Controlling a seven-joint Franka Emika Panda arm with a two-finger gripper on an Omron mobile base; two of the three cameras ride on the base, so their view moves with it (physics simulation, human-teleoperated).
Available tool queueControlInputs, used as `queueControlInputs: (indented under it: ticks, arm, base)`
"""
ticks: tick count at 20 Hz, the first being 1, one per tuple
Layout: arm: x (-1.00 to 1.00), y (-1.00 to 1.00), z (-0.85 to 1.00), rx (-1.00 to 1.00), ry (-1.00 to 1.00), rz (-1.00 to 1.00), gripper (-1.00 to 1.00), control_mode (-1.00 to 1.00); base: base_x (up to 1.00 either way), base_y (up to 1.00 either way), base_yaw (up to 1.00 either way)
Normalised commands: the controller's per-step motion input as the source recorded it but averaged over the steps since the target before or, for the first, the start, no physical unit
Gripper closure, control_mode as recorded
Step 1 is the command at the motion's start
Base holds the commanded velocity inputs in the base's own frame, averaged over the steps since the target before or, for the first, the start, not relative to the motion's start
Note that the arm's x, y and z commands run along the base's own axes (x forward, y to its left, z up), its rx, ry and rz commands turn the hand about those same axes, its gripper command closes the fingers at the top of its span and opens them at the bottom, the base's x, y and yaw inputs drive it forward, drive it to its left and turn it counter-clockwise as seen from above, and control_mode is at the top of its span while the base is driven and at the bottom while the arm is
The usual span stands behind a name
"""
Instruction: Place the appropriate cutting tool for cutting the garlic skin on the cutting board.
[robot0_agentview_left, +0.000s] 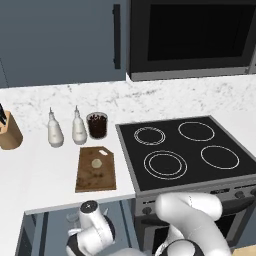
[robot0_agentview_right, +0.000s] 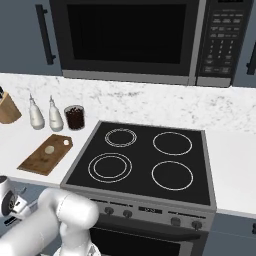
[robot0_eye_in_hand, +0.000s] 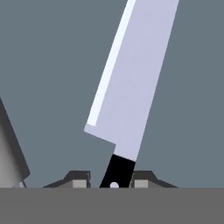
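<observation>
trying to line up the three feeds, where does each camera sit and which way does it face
Left base view: behind the arm on its left, facing forward and down at the cutting board, garlic and stove.
Right base view: behind-right, same counter and stove; arm at lower left.
Hand view: on the hand, looking along the gripper at the knife.
Both base views share board, garlic, stove.

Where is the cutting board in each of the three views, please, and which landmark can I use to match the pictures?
Left base view: the cutting board lies on the white counter, left of the stove, with the garlic on it.
Right base view: the cutting board is at the left edge, again left of the stove, garlic on top.
Hand view: it is not in this picture.
Shared landmark: the dark jar standing behind the board.
</observation>
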Motion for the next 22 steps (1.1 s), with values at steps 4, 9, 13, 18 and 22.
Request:
queueControlInputs:
  ticks: [4,9,13,18,22]
  arm:
    - [-0.12,0.00,0.60,0.00,0.00,-0.07,1.00,-1.00]
    - [-0.33,0.00,1.00,0.05,-0.01,-0.02,1.00,-1.00]
    - [-0.75,0.00,1.00,0.03,0.01,-0.03,1.00,-1.00]
    - [-0.91,0.00,0.86,0.03,0.09,-0.07,1.00,-1.00]
    - [-0.44,-0.02,0.99,0.05,0.13,-0.07,1.00,-1.00]
  base:
    - [0.00,0.00,0.00]
    - [0.00,0.00,0.00]
    - [0.00,0.00,0.00]
    - [0.00,0.00,0.00]
    - [0.00,0.00,0.00]
